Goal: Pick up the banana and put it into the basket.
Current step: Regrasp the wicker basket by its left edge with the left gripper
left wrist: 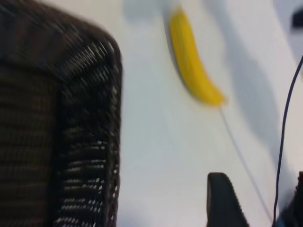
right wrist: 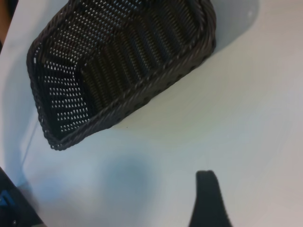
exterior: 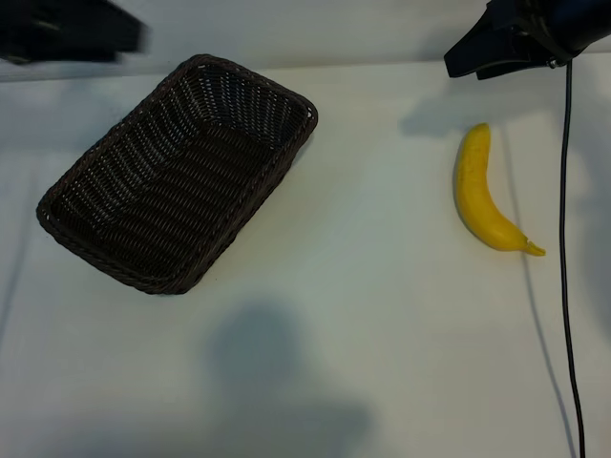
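One banana [exterior: 476, 196] lies flat on the bench [exterior: 382, 315], out toward three o'clock in the exterior view, its long axis running from about twelve down to five o'clock, blunt end up and the pointed stem tip at the lower end. It bows outward toward nine o'clock. One basket [exterior: 91, 248] sits well apart from it, toward nine to ten o'clock, its long axis slanting from one o'clock to seven, nothing inside it. My right hand [exterior: 496, 52] hangs above the bench at one o'clock, just beyond the banana's blunt end and not touching it; its fingers stand spread and hold nothing. My left hand [exterior: 72, 33] is at eleven o'clock, beyond the basket's far rim; its fingers are part open. One dark cable [exterior: 569, 267] hangs from my right arm, above the bench.
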Action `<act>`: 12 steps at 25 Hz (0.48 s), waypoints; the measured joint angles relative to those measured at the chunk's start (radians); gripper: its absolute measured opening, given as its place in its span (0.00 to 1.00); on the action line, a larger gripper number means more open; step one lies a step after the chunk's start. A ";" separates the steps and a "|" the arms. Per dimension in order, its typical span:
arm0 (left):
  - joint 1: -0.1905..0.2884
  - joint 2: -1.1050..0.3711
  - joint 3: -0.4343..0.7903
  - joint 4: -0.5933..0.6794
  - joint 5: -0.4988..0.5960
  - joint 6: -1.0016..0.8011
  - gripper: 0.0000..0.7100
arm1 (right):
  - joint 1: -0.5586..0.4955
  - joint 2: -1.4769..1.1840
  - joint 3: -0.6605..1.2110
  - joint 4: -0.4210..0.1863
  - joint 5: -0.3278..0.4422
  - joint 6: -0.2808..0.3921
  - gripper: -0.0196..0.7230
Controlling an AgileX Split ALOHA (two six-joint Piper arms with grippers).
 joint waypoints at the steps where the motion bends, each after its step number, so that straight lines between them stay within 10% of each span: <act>1: 0.037 -0.051 0.022 0.000 0.009 -0.010 0.56 | 0.000 0.000 0.000 0.000 0.000 0.000 0.68; 12: 0.310 -0.423 0.501 0.190 -0.086 -0.090 0.59 | 0.000 0.000 0.000 0.000 -0.003 0.000 0.68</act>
